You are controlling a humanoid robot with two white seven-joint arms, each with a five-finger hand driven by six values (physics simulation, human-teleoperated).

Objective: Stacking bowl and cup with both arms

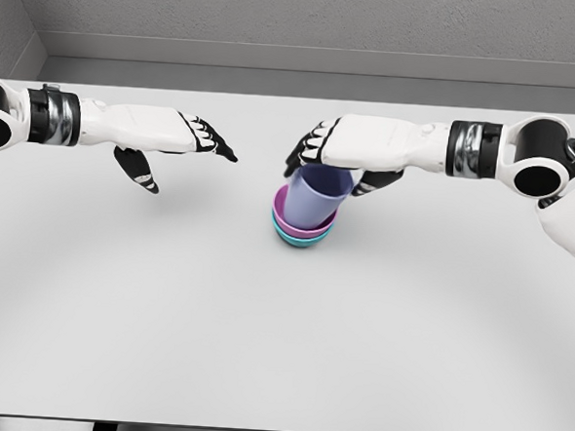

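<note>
Head view, single frame. The near half of the white table [260, 351] was bare surface, its front edge running along the bottom of the picture.

A little past the table's middle stood the stack: a teal bowl [296, 238] at the bottom, showing only as a thin rim, with a pink bowl [301, 219] nested inside it. A lavender cup [318, 194] sat in the pink bowl, tilted, its top end leaning away and to the right, under the right hand.

The right hand [355, 151] lay directly over the cup's upper end, arm coming in from the right edge. Its black-tipped fingers [306, 150] curled down on the left of the cup and the thumb [376, 180] showed on the cup's right; the hand was closed around the cup's upper part.

The left hand [165, 140] hung over the table on the left, at about the same depth, well apart from the stack. Its fingers were extended and pointing right, thumb [139, 170] dropped below the palm, nothing held.

Beyond both hands lay the table's far edge, then a grey wall [299, 21].
</note>
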